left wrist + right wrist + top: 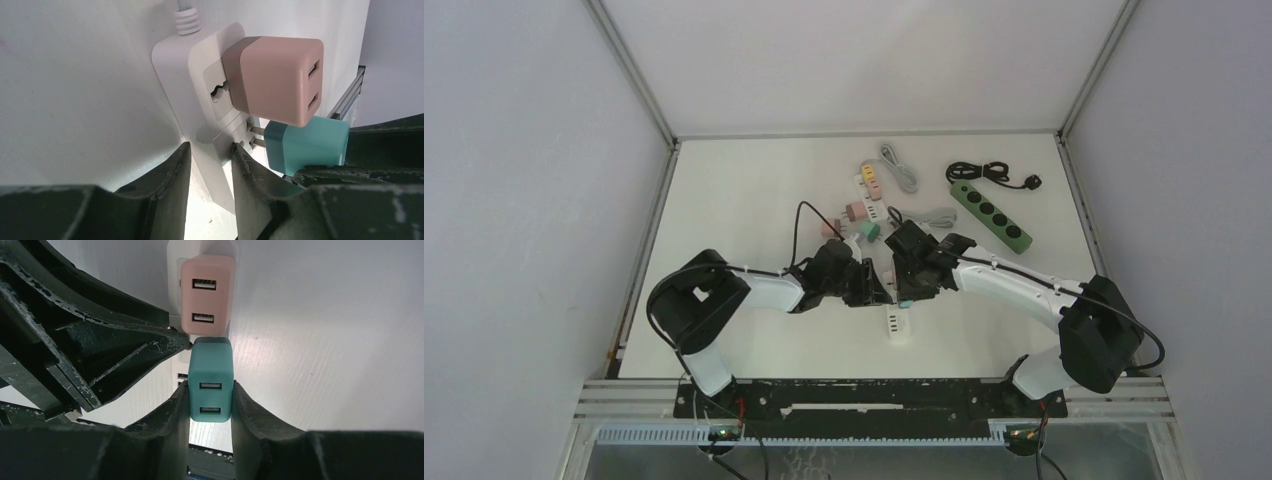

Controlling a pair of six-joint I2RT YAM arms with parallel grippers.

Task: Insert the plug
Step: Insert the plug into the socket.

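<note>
A white power strip (200, 65) lies on the table in the middle of the top view (896, 322). A pink USB plug (280, 80) sits fully in its socket and also shows in the right wrist view (207, 292). My left gripper (210, 147) is shut on the strip's body, just below the pink plug. My right gripper (210, 390) is shut on a teal USB plug (210, 385). The teal plug (305, 145) is right beside the pink one. Its two metal prongs (256, 131) reach into the strip's socket, with a bare length of prong still showing.
A green power strip (991, 215) with a black cable (984, 172) lies at the back right. Pink and yellow adapters (871, 177), another pink adapter (861, 211), a small teal one (869, 231) and a grey cable (902, 165) lie behind the grippers. White walls enclose the table.
</note>
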